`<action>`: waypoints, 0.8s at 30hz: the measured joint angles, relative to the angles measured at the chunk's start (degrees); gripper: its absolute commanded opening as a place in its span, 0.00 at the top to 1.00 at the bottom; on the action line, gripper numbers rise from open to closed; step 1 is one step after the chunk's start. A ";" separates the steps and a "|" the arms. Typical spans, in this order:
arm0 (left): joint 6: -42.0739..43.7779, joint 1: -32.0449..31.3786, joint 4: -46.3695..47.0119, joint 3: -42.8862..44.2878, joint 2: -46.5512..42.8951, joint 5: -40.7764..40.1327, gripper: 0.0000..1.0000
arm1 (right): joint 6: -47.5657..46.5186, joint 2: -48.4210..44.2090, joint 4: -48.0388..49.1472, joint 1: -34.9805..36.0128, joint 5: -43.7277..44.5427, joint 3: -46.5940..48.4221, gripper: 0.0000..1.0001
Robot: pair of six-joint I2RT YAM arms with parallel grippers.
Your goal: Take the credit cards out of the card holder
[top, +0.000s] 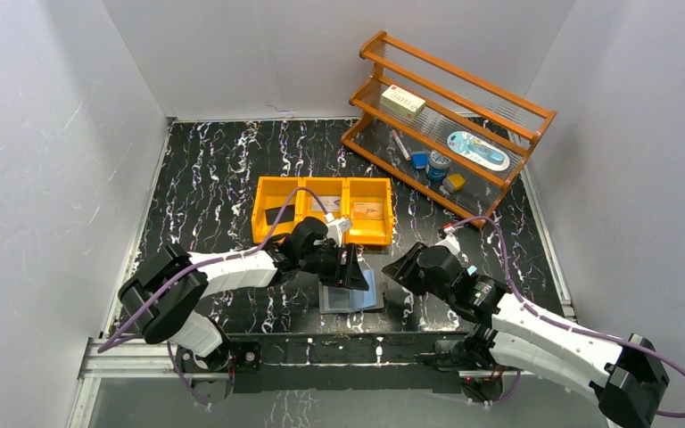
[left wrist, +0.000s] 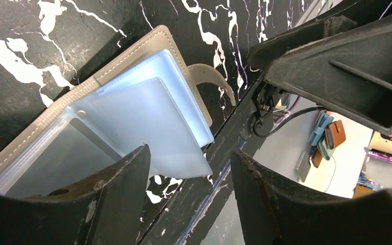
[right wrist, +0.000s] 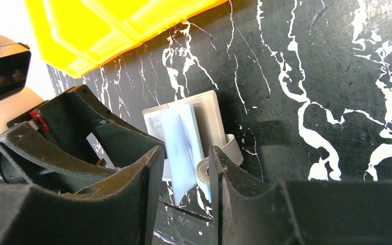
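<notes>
Looking down from above, find the card holder (top: pixel 354 296) lying open and flat on the black marbled table (top: pixel 214 169), just in front of the orange bin (top: pixel 266 234), below its middle and right compartments. Find the left gripper (top: pixel 353 267) between the bin's front wall and the holder, low over the holder's far edge, and the right gripper (top: pixel 399 267) just off the bin's right front corner, beside the holder. Inside the bin, make out a black card (top: pixel 276 215) in the left compartment and a tan-orange card (top: pixel 367 211) in the right; perhaps a pale one in the middle, but cable and wrist hide most of it. Behind and right of the bin, note a wooden rack (top: pixel 455 107). Turning to the left wrist, see both fingers (left wrist: pixel 107 204) standing apart with nothing clamped, one tip over the holder's translucent blue-grey sleeves (left wrist: pixel 148 117), a sleeve corner poking into the gap. See also the grey stitched cover beneath, and its strap (left wrist: pixel 212 76) curling off the edge. Turning to the right wrist, see two fingers parted by a narrow gap, gripping nothing, with the open holder framed through that gap in front of the bin, sleeves raised, and the left gripper close at the holder's side.
</notes>
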 measured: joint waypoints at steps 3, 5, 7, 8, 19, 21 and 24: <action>0.44 -0.04 -0.24 0.15 -0.35 -0.61 0.42 | -0.07 -0.13 -0.13 0.00 -0.26 -0.37 0.59; 0.39 -0.07 0.04 0.15 -0.07 -0.63 0.44 | -0.22 0.07 0.70 0.00 -1.20 -0.98 0.61; 0.02 -0.09 1.05 0.15 0.98 -0.55 0.45 | -0.28 0.66 1.46 0.00 -2.19 -1.11 0.63; -0.55 -0.09 2.14 0.11 2.10 -0.24 0.45 | -0.37 0.98 2.10 0.00 -2.69 -1.11 0.64; -0.37 -0.26 -4.94 -1.09 -5.64 -9.11 0.39 | -3.30 3.69 6.38 0.00 -6.25 -0.76 0.61; 0.48 -0.26 -8.50 -1.03 -10.95 -13.33 0.37 | -4.96 5.75 6.49 0.00 -7.48 0.50 0.60; 0.98 -0.24 -14.12 -0.87 -17.64 -21.03 0.36 | -7.82 10.19 6.16 0.13 -8.83 4.42 0.57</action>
